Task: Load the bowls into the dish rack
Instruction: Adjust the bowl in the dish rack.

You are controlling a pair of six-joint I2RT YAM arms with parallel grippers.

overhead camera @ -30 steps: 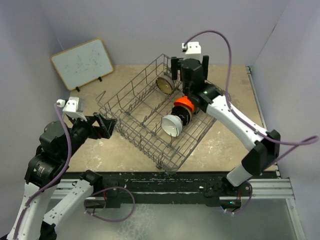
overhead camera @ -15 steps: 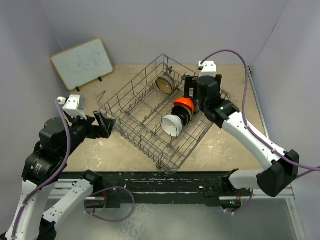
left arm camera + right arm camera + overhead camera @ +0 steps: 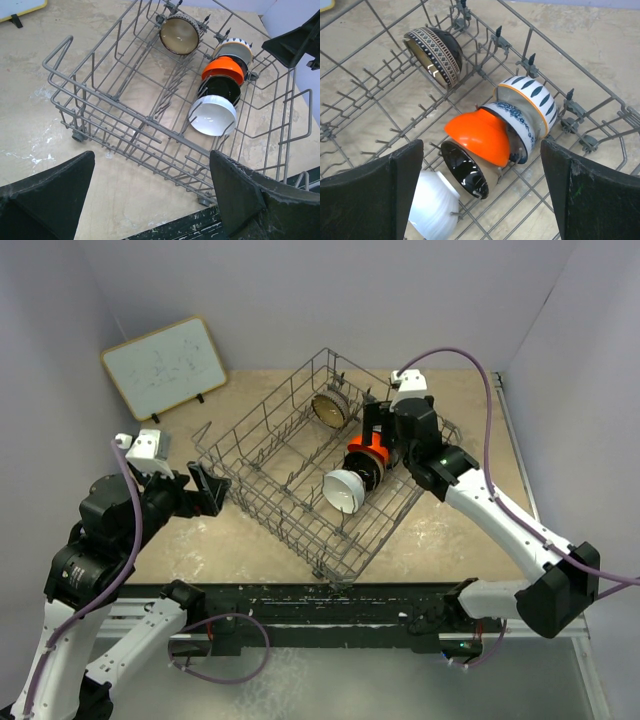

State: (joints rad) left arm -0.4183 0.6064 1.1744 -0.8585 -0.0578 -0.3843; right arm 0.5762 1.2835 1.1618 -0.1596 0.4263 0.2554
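Six in the dish rack (image 3: 115,98): white bowl (image 3: 432,205), black bowl (image 3: 465,172), orange bowl (image 3: 480,137), blue-and-white bowl (image 3: 515,125) and cream bowl (image 3: 530,97) stand on edge in one row along its right side. The brown bowl (image 3: 437,52) sits apart at the far corner (tines keep them upright, we reckon). Right gripper (image 3: 380,435) hovers over the row, jaws apart, empty. Left gripper (image 3: 205,490) sits just beside the rack's left end, jaws wide, empty. Rack sits skewed on the table (image 3: 450,530). We judge loading done.

Robotics lab enclosure, plain lilac walls (image 3: 300,290), metal mounting rail (image 3: 320,602), leaning whiteboard (image 3: 163,365)
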